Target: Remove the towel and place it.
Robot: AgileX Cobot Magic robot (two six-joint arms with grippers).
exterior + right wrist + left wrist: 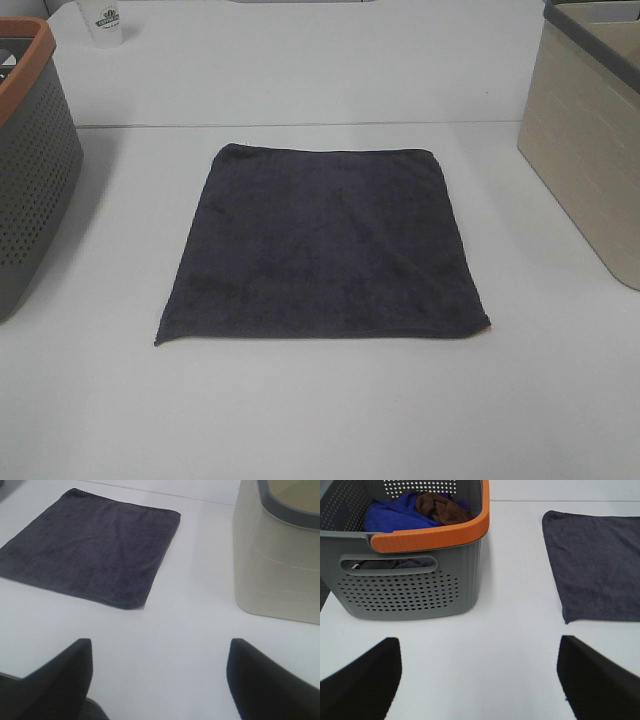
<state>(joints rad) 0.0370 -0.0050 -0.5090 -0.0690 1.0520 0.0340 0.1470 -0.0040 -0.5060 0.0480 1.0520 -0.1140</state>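
Here, the towel [325, 245] is seen spread flat on the table [300, 410]. The left gripper [477, 680] and right gripper [160, 680] are held low above the table, jaws apart and empty, with the towel untouched.

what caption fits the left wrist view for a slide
Open left tool hovers over the white table, between the grey basket of cloths and the flat dark towel.

You only see part of the grey basket [30, 170] and the beige bin [590, 150] from up high; the picture edges cut them off. The print on the white cup [105, 22] is too small to read. Both claws show only their dark tips [362, 680].
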